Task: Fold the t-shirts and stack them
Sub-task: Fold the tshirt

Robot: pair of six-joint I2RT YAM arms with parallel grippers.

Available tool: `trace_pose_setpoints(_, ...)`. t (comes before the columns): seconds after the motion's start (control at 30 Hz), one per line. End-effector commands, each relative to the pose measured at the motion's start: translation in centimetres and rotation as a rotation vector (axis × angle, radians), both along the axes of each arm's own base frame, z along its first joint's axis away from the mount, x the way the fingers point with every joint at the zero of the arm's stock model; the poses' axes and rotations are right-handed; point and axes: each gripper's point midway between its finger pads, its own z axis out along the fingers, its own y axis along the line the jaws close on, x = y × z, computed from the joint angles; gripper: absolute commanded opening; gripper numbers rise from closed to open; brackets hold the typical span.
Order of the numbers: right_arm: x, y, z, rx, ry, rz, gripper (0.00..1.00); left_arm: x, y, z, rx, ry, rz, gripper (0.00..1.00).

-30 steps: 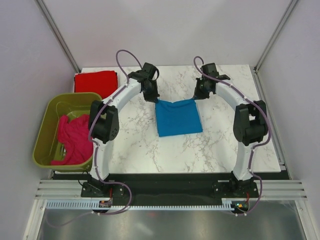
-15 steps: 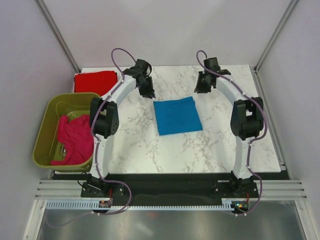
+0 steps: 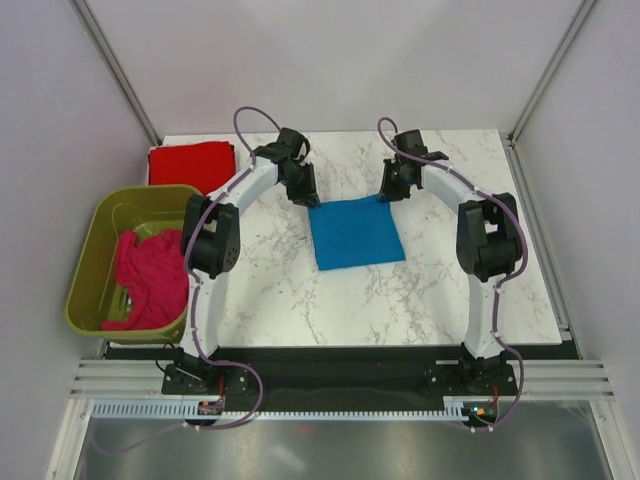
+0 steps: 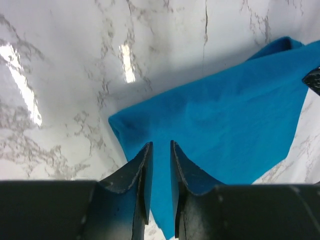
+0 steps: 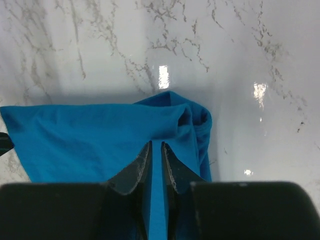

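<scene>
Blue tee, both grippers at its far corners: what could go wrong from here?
The blue tee is bunched at the corner by the right gripper; a pinch may catch only some layers and open the fold.
Each gripper's jaws show only a slit. Whether the left gripper holds cloth is unclear, so a lift could go lopsided.

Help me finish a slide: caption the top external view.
Left gripper and right gripper at far corners of the folded blue t-shirt; red t-shirt folded far-left, pink t-shirt heaped in the green tub.
</scene>
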Motion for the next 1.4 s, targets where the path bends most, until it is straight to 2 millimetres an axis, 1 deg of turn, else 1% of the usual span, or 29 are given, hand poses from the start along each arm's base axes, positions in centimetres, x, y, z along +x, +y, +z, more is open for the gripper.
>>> trace_pose_setpoints(0.0, 2.9, -0.6, -1.2, -0.001, -0.046, -0.028, 0.20, 2.4, -0.4, -0.9, 0.008, -0.065, -0.035, 0.27)
trace_pose_setpoints(0.07, 3.6, -1.1, -2.3, -0.003, -0.034, -0.045, 0.21, 3.6, -0.5, -0.6, 0.017, -0.095, -0.039, 0.29)
trace_pose_setpoints(0.1, 3.8, -1.3, -2.4, -0.001, -0.033, -0.055, 0.21, 3.9, -0.4, -1.6, 0.027, -0.084, -0.038, 0.29)
trace_pose_setpoints(0.17, 4.4, -1.5, -2.9, 0.004, -0.030, -0.067, 0.22, 4.8, -0.6, -1.2, 0.026, -0.105, -0.041, 0.30)
trace_pose_setpoints(0.2, 4.4, -1.5, -3.0, 0.007, -0.028, -0.070, 0.22, 5.0, -0.4, -1.7, 0.030, -0.092, -0.038, 0.30)
trace_pose_setpoints(0.23, 4.7, -1.5, -2.8, 0.014, -0.031, -0.074, 0.22, 5.2, -0.3, -1.5, 0.022, -0.090, -0.036, 0.31)
trace_pose_setpoints(0.3, 4.7, -1.5, -2.5, 0.023, -0.033, -0.075, 0.22, 5.4, -0.4, -0.2, 0.008, -0.096, -0.037, 0.31)
trace_pose_setpoints(0.33, 4.6, -1.4, -2.2, 0.025, -0.037, -0.073, 0.22, 5.6, -0.4, 1.1, -0.001, -0.116, -0.038, 0.32)
trace_pose_setpoints(0.4, 4.6, -1.4, -0.6, 0.037, -0.060, -0.070, 0.25, 5.7, -0.4, 3.5, -0.012, -0.156, -0.040, 0.36)
trace_pose_setpoints(0.43, 4.4, -1.3, -0.2, 0.042, -0.062, -0.065, 0.26, 5.6, -0.3, 5.9, -0.024, -0.193, -0.041, 0.38)
trace_pose_setpoints(0.47, 4.2, -1.2, 1.3, 0.050, -0.082, -0.059, 0.27, 5.2, -0.4, 6.7, -0.030, -0.199, -0.048, 0.40)
trace_pose_setpoints(0.53, 3.7, -1.3, 2.3, 0.056, -0.089, -0.053, 0.31, 4.4, -0.2, 8.1, -0.038, -0.206, -0.052, 0.41)
trace_pose_setpoints(0.57, 3.4, -1.2, 3.4, 0.062, -0.103, -0.042, 0.33, 3.4, 0.1, 8.9, -0.048, -0.203, -0.052, 0.41)
trace_pose_setpoints(0.63, 2.6, -1.2, 3.5, 0.050, -0.104, 0.012, 0.38, 2.1, 0.0, 9.4, -0.063, -0.188, -0.060, 0.41)
trace_pose_setpoints(0.67, 2.1, -1.3, 3.6, 0.042, -0.103, 0.030, 0.43, 0.9, 0.0, 9.4, -0.073, -0.165, -0.069, 0.41)
trace_pose_setpoints(0.73, 1.3, -1.4, 2.9, 0.015, -0.089, 0.098, 0.44, -0.3, -0.4, 9.0, -0.085, -0.140, -0.083, 0.41)
trace_pose_setpoints(0.77, 1.0, -1.4, 2.5, 0.010, -0.077, 0.119, 0.44, -1.0, -0.3, 7.9, -0.082, -0.116, -0.087, 0.41)
trace_pose_setpoints(0.83, 0.8, -1.7, 2.2, -0.017, -0.078, 0.159, 0.45, -1.6, -0.5, 7.1, -0.083, -0.096, -0.085, 0.41)
trace_pose_setpoints(0.87, 0.6, -1.7, 1.6, -0.026, -0.066, 0.176, 0.46, -2.2, -0.6, 6.2, -0.077, -0.074, -0.083, 0.41)
trace_pose_setpoints(0.97, 0.5, -2.2, 0.5, -0.047, -0.045, 0.212, 0.48, -2.4, -0.7, 4.2, -0.065, -0.034, -0.076, 0.40)
trace_pose_setpoints(1.03, 0.6, -2.4, 0.1, -0.046, -0.040, 0.220, 0.48, -2.2, -0.5, 2.5, -0.040, -0.011, -0.066, 0.40)
trace_pose_setpoints(1.07, 0.5, -2.5, -0.7, -0.052, -0.030, 0.235, 0.48, -2.0, -0.3, 1.9, -0.030, -0.003, -0.060, 0.40)
trace_pose_setpoints(1.1, 0.5, -2.3, -0.9, -0.028, -0.027, 0.258, 0.48, -2.0, -0.3, 1.3, -0.023, 0.006, -0.059, 0.40)
trace_pose_setpoints(1.13, 0.3, -2.1, -1.2, -0.009, -0.017, 0.280, 0.48, -2.1, -0.3, 0.1, -0.016, 0.031, -0.060, 0.40)
trace_pose_setpoints(1.17, 0.1, -2.0, -2.5, 0.001, 0.010, 0.305, 0.47, -2.0, -0.3, -0.4, -0.014, 0.037, -0.060, 0.40)
trace_pose_setpoints(1.2, 0.4, -2.1, -2.6, 0.005, 0.012, 0.301, 0.47, -1.9, -0.4, -0.8, -0.014, 0.042, -0.060, 0.39)
trace_pose_setpoints(1.23, 0.7, -2.6, -3.0, 0.005, 0.013, 0.288, 0.46, -1.8, -0.4, -2.1, -0.004, 0.061, -0.062, 0.39)
trace_pose_setpoints(1.33, 1.0, -2.9, -4.2, 0.032, 0.029, 0.272, 0.44, -0.9, -0.3, -3.1, 0.015, 0.056, -0.056, 0.38)
trace_pose_setpoints(1.37, 1.1, -2.8, -4.8, 0.036, 0.033, 0.276, 0.40, -0.4, -0.3, -3.5, 0.027, 0.051, -0.051, 0.37)
